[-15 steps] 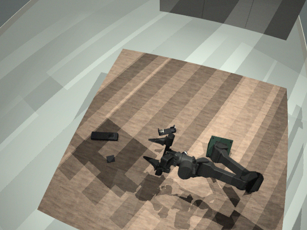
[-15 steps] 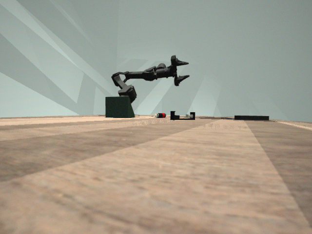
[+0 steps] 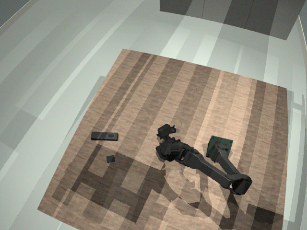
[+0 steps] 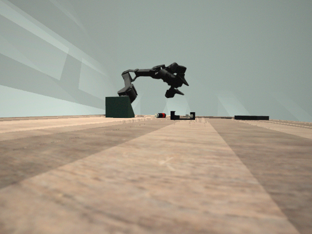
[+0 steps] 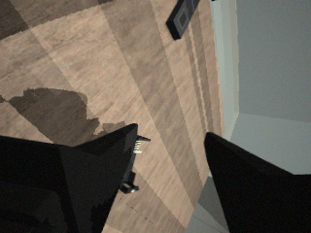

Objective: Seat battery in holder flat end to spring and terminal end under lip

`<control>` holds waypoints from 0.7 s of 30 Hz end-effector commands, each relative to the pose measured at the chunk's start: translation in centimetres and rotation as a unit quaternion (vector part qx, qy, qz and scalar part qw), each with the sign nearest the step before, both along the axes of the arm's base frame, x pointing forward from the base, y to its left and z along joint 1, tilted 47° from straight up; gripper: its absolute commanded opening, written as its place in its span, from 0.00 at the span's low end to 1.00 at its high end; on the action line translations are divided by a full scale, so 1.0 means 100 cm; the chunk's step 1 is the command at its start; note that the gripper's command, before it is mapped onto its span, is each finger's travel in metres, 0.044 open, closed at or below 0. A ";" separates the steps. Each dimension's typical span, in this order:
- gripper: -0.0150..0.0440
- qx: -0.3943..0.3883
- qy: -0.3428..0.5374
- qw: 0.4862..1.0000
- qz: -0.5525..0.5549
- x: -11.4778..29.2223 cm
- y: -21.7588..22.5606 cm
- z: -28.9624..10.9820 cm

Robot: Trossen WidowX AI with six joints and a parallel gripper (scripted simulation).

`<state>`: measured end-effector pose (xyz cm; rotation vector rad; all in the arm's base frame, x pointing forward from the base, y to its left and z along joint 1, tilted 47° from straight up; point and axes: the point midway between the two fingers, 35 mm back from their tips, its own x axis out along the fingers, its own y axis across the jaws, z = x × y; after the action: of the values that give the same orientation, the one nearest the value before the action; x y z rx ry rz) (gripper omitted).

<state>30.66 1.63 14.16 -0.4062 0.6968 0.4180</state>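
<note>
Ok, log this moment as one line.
phase: approach | gripper: open, empty, above table | battery: on table beside holder | holder: unfilled | contact: none

Your striped wooden table top (image 4: pixel 156 176) carries a black open-topped holder (image 4: pixel 182 116); beside it lies the red-and-black cylindrical battery (image 4: pixel 160 115), beyond it a flat black slab (image 4: pixel 251 117).
</note>
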 end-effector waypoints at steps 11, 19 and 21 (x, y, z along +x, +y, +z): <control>0.67 0.168 0.264 0.891 0.330 -0.115 0.039 -0.063; 0.67 0.168 0.264 0.891 0.330 -0.115 0.039 -0.063; 0.67 0.168 0.264 0.891 0.330 -0.115 0.039 -0.063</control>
<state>19.21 5.43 7.52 -0.1996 1.0026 1.2886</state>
